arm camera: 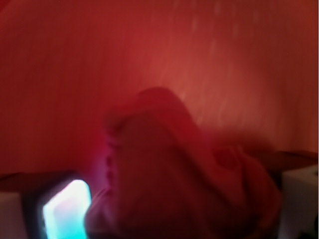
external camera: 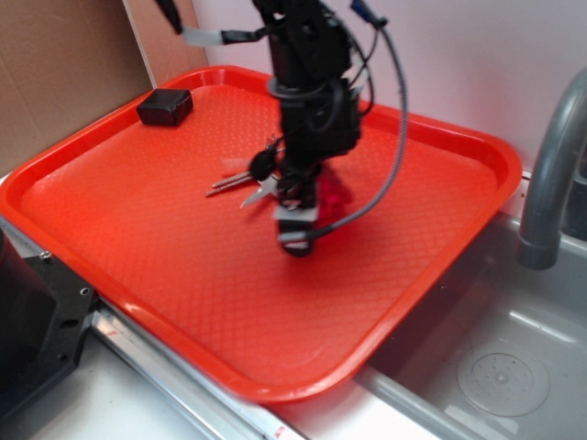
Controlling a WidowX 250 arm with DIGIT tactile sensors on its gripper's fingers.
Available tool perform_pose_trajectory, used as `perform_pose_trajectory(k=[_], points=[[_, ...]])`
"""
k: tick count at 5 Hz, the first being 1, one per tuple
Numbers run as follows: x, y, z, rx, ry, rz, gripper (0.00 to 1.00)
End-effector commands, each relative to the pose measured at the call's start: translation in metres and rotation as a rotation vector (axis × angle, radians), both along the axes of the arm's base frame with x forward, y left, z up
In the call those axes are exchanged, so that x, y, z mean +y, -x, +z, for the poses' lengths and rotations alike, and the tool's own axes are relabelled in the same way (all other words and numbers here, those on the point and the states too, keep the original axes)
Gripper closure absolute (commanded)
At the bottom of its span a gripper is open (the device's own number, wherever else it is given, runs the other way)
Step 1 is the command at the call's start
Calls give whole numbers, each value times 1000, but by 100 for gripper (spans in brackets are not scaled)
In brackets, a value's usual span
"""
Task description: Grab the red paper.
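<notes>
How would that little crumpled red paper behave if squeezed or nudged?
The red paper looks like a wrinkly wad, so it would probably crush softly rather than resist. It seems light, likely sliding or tumbling across the tray when nudged by the gripper.

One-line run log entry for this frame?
phase: grasping | gripper: down over red paper, closure unclear (blur) | tray: keys, black box untouched

A large orange-red textured plastic tray [external camera: 138,229] spreads beneath the end effector on all sides. A small black rectangular box [external camera: 166,107] sits at the tray's far-left corner, well apart from the end effector. A bunch of silver metal keys [external camera: 240,181] lies just left of it. A grey curved faucet [external camera: 550,174] and a grey sink basin [external camera: 500,367] stand off to its right.
</notes>
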State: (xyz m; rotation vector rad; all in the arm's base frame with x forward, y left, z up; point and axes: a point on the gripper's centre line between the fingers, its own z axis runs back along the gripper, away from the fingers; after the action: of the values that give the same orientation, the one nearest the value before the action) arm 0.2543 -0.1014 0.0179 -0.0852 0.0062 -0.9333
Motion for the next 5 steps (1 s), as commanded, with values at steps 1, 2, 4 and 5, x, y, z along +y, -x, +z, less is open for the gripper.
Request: perform_pose_trajectory(k=[1,2,4,5], points=[[3,12,21,-19,7,66,100],[25,23,71,-60,-24,212,100],[97,75,169,-64,53,636,100],[103,88,211,-99,-27,714,100]])
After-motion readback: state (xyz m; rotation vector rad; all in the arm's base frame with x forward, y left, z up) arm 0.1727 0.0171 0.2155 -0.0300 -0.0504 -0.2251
